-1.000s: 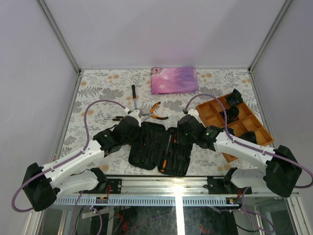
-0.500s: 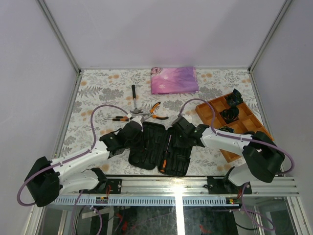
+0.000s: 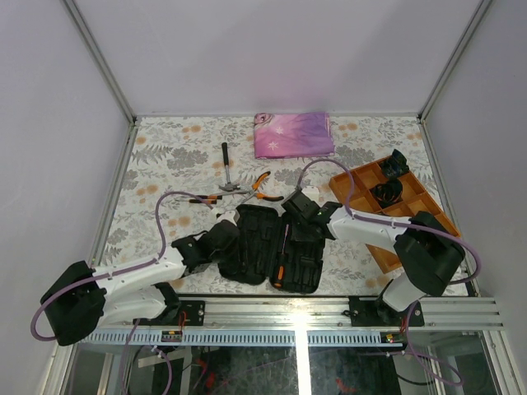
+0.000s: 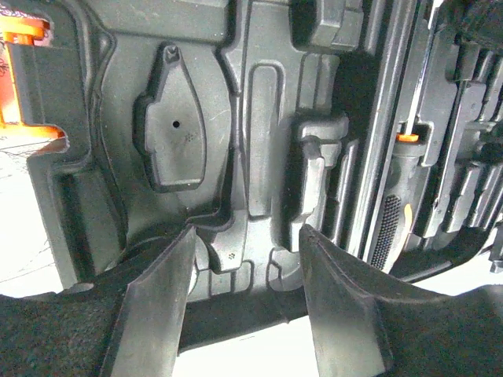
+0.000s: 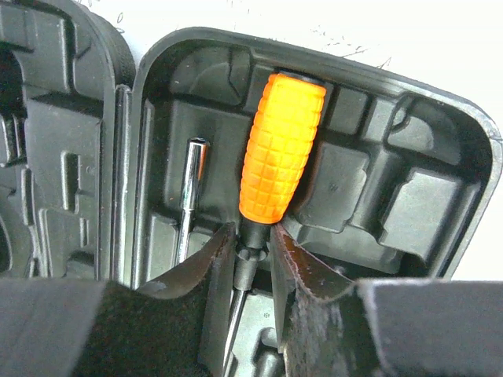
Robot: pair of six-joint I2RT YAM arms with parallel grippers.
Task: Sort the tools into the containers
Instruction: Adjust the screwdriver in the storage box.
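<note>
Floral counter, tool case lying open. Right end effector pinches the screwdriver at its black neck beside the orange handle. The tool lies in the case half directly below it. Left end effector is spread and empty over bare moulded slots. Hammer and pliers lie loose beyond it. Screwdriver is probably light and rigid with a grippy ribbed handle. The narrow neck may pivot, so mid-handle looks a safer hold.
</note>
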